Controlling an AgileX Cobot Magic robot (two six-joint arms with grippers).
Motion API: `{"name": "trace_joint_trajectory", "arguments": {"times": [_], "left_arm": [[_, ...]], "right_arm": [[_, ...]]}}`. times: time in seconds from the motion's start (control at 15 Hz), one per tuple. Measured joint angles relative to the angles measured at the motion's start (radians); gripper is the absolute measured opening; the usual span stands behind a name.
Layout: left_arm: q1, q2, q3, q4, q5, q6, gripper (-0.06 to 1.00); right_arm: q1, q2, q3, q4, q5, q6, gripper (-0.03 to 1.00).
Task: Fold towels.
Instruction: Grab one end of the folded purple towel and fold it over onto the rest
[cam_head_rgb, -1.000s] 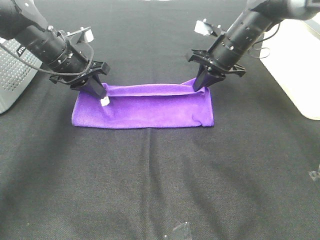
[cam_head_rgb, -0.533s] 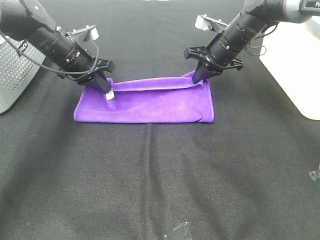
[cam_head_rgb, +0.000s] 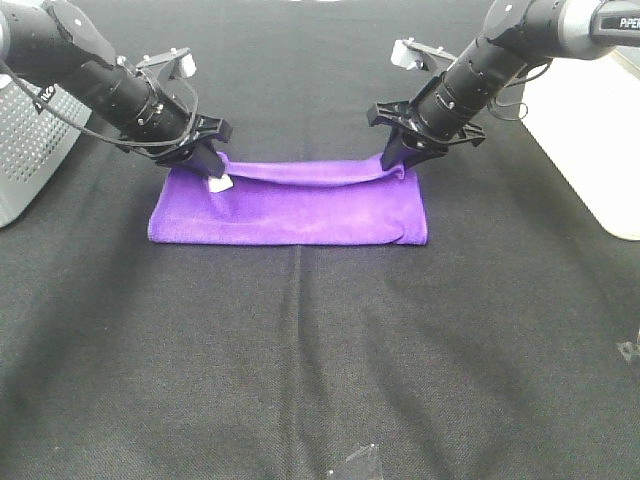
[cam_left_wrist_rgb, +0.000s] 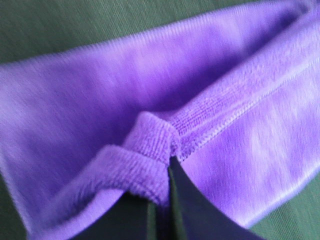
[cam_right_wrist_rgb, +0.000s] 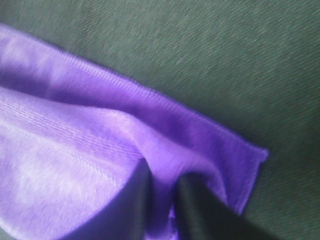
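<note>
The purple towel (cam_head_rgb: 290, 205) lies folded in a long strip on the black table. My left gripper (cam_head_rgb: 208, 172) is shut on its upper left corner, where a small white tag (cam_head_rgb: 218, 184) hangs. My right gripper (cam_head_rgb: 395, 160) is shut on the upper right corner. Both hold the top edge a little above the lower layer. The left wrist view shows the towel's hem (cam_left_wrist_rgb: 150, 145) pinched between the fingers (cam_left_wrist_rgb: 182, 210). The right wrist view shows the towel (cam_right_wrist_rgb: 75, 150) gripped between the fingers (cam_right_wrist_rgb: 132, 210).
A grey perforated box (cam_head_rgb: 25, 150) stands at the left edge. A white container (cam_head_rgb: 595, 130) stands at the right edge. The black tablecloth (cam_head_rgb: 320, 360) stretches in front of the towel, with small clear tape bits near the front (cam_head_rgb: 355, 462).
Both grippers have carried the towel's top edge farther back and lower, so the upper layer now covers more of the lower one. The grip on both corners stays the same.
</note>
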Motion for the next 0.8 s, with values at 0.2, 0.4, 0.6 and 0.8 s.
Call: {"name": "trace_joint_trajectory", "arguments": {"times": [0.2, 0.4, 0.6, 0.8], "left_arm": [[0.000, 0.000, 0.000, 0.012, -0.009, 0.000, 0.58], [0.000, -0.015, -0.002, 0.098, 0.014, -0.086, 0.75], [0.000, -0.051, -0.036, 0.207, 0.073, -0.171, 0.78], [0.012, -0.055, -0.146, 0.361, 0.256, -0.281, 0.78]], "right_arm": [[0.000, 0.000, 0.000, -0.032, -0.016, 0.000, 0.65], [0.000, -0.015, 0.000, -0.124, 0.051, 0.000, 0.72], [0.000, -0.071, 0.000, -0.161, 0.129, 0.000, 0.73], [0.000, -0.131, 0.000, -0.174, 0.262, 0.030, 0.73]]}}
